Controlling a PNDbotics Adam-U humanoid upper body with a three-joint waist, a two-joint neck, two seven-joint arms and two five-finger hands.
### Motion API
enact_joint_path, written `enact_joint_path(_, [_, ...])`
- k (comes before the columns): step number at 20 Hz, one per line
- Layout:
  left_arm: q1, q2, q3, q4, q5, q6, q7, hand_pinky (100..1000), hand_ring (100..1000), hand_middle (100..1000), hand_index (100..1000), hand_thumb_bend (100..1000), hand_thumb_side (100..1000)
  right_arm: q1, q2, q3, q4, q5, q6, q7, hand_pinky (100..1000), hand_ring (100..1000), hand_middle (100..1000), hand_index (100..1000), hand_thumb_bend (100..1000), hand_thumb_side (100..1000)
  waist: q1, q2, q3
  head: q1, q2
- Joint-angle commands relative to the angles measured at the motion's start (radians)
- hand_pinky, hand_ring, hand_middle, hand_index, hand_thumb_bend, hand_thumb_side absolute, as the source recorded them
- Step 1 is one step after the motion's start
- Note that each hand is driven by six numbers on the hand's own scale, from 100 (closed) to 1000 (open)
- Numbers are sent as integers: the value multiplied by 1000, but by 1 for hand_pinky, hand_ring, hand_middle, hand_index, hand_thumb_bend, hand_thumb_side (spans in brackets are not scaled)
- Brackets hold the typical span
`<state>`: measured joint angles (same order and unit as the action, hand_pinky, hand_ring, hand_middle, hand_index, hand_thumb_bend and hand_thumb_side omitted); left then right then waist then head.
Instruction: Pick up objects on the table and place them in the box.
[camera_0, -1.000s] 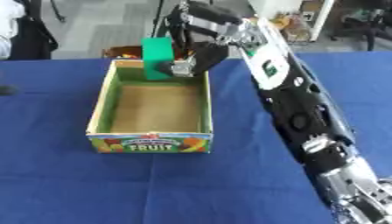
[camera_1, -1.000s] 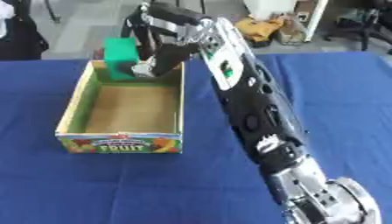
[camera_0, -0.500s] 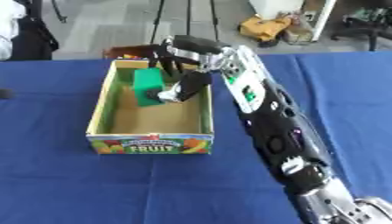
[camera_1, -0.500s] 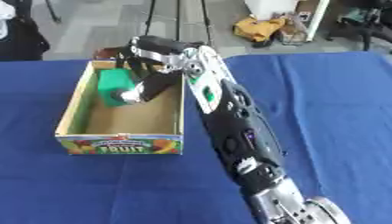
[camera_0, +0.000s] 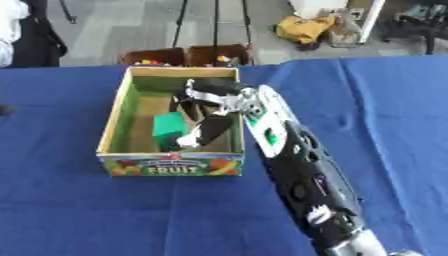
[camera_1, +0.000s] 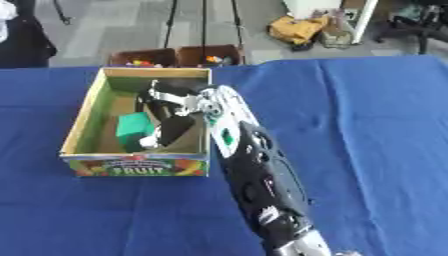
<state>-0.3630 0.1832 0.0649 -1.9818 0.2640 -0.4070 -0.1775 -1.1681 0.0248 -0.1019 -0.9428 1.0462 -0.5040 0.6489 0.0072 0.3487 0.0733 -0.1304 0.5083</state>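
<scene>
A cardboard fruit box (camera_0: 115, 120) with green inner walls stands on the blue table (camera_0: 367, 115), left of centre. My right arm runs up from the lower right, and its hand (camera_0: 208, 131) is down inside the box. Its fingers are curled against a green block (camera_0: 168, 128), which sits low in the box near the front wall, on the hand's left side. The hand hides part of the box floor. The left hand shows in neither view.
Beyond the table's far edge, two brown bins (camera_0: 185, 54) with small coloured things stand on the floor, and a yellow bag (camera_0: 305, 27) lies further back. A dark object (camera_0: 4, 110) shows at the left edge of the table.
The right hand has brought the green block from above the box's far rim down into the box near the front. The camera has not tilted.
</scene>
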Motion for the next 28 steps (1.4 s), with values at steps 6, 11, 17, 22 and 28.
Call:
enact_joint_path(6, [-14,7,-2,-18,-1,0,-5,670,718,866,966,100,1000,-8,14,-15,10,48,-12,21,373,487,359,474,247,477,2,-14,1,0,-15])
enact_joint_path(11, [-15,6,-3,-18,-2,0,-7,670,718,867,965,100,1000,-10,13,-19,9,74,-19,5,421,543,457,623,304,534,3,-13,0,0,-16])
enact_joint_path(17, [-14,5,-4,-18,-3,2,-10,671,718,867,966,100,1000,-20,7,-25,-6,99,-33,-15,485,612,586,765,375,595,5,-14,-5,-1,-17])
enact_joint_path(22, [-13,3,-6,-18,-3,4,-12,670,717,867,966,100,1000,-35,4,-30,-14,119,-38,-24,511,649,646,872,458,630,8,-16,-8,-3,-17])
enact_joint_path(28, [-12,3,-6,-18,-1,4,-12,671,717,867,966,100,1000,-40,5,-43,-61,94,-37,-30,512,646,658,877,494,671,11,-21,-12,-3,-17])
